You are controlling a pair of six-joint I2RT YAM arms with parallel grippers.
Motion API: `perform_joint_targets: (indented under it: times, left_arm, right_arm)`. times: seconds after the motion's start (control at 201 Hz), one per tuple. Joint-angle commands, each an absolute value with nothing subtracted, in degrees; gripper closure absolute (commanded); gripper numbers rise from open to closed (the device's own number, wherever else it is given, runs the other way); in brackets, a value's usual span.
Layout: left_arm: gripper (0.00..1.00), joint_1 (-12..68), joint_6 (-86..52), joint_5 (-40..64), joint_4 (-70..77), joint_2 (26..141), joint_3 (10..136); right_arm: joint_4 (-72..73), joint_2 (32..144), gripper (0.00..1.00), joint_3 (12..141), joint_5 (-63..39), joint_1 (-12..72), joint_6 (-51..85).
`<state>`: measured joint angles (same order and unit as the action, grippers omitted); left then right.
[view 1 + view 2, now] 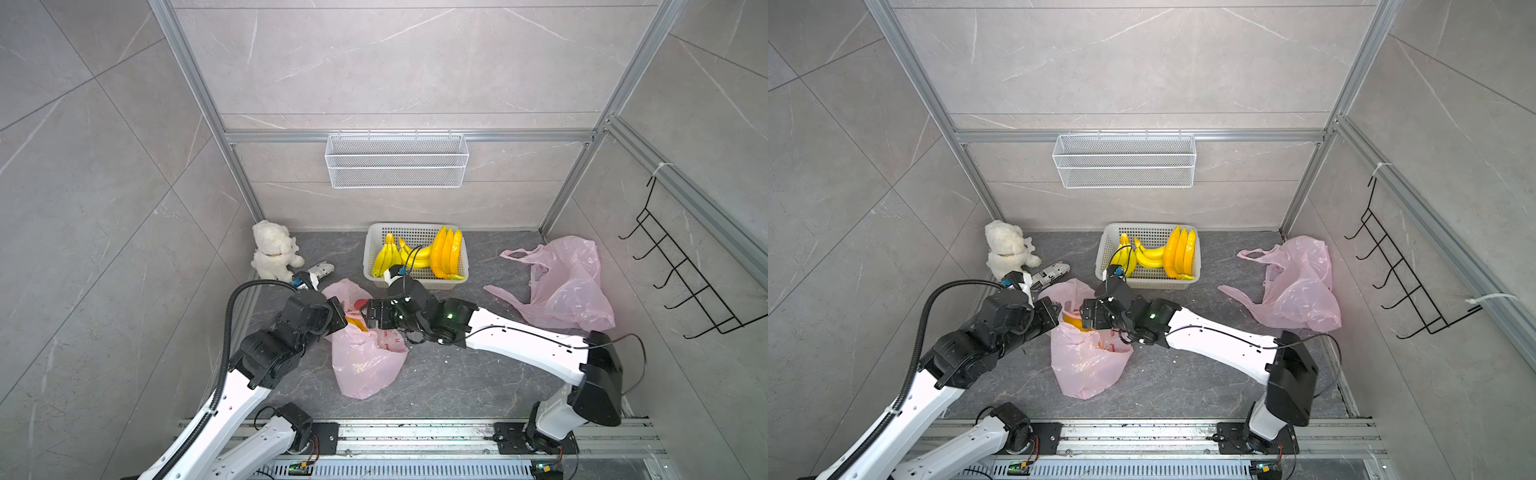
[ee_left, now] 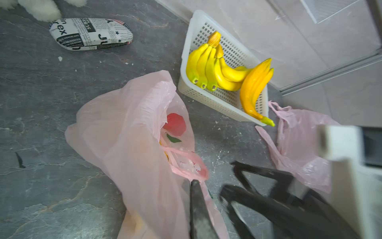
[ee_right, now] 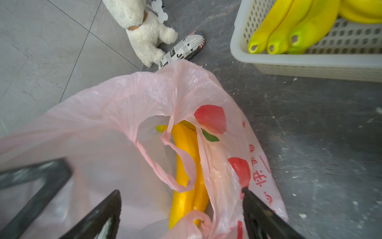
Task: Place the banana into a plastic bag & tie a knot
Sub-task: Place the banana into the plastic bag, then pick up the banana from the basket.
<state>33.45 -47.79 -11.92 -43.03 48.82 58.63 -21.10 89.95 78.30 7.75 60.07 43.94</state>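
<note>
Left tool [image 2: 193,183] clamps your pink plastic bag [image 1: 365,361] by its rim; right tool [image 3: 181,190] gapes empty over banana [image 3: 186,157]; grey stone worktop [image 1: 457,374].

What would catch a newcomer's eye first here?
The bright yellow banana inside the open pink bag stands out at the middle of the table. Behind it, a white basket of more bananas stands at the back, and a white plush toy sits in the far left corner. A second pink bag lies crumpled at the right.

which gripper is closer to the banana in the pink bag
Right. The right gripper hangs open just over the banana; the left gripper is shut on the edge of the pink bag, beside the banana.
</note>
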Motion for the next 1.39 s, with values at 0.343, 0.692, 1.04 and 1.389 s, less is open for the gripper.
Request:
perform_joint_targets:
  times: [0.343,0.692,1.04,1.389]
  left_arm:
    - [1.0,24.97,-31.21,-0.23,-38.93,60.58,72.68]
    - [1.0,24.96,-30.83,9.56,-34.43,61.17,69.85]
    - [1.0,24.95,-32.49,7.61,-36.11,53.77,57.39]
    - [1.0,24.95,-33.58,6.95,-34.28,51.06,53.48]
  right_arm:
    - [-38.95,87.85,0.03,84.06,24.64,45.95,24.54]
    - [-47.19,112.65,0.01,109.14,31.49,38.73,17.43]
    - [-58.63,131.51,0.0,129.33,36.12,36.42,18.19]
    - [-69.22,144.07,0.01,144.16,40.35,34.33,20.0]
